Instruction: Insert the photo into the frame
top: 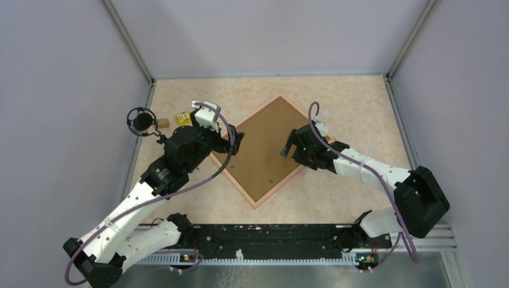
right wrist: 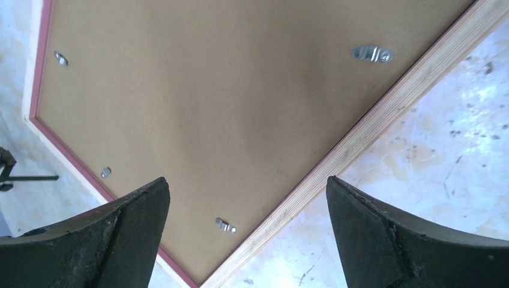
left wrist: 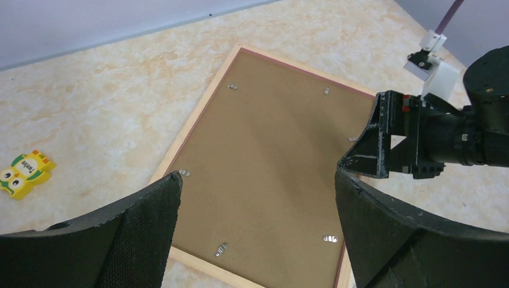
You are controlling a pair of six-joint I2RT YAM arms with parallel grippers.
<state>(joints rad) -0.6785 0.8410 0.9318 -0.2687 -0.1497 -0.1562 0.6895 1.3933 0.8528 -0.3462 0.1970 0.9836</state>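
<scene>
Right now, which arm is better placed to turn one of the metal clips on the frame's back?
Probably the right. The right gripper, open, hangs over the backing board with a clip between its fingers; the left gripper, also open, is held high above the table.

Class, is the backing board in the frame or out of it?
In. The backing board lies flat within the frame rails, with metal clips around its edge.

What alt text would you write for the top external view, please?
A pink-edged frame lies face down on a marbled table, turned like a diamond, its brown backing board upward. The left tool is open near its left corner and the right tool open over its right side; neither holds anything.
</scene>
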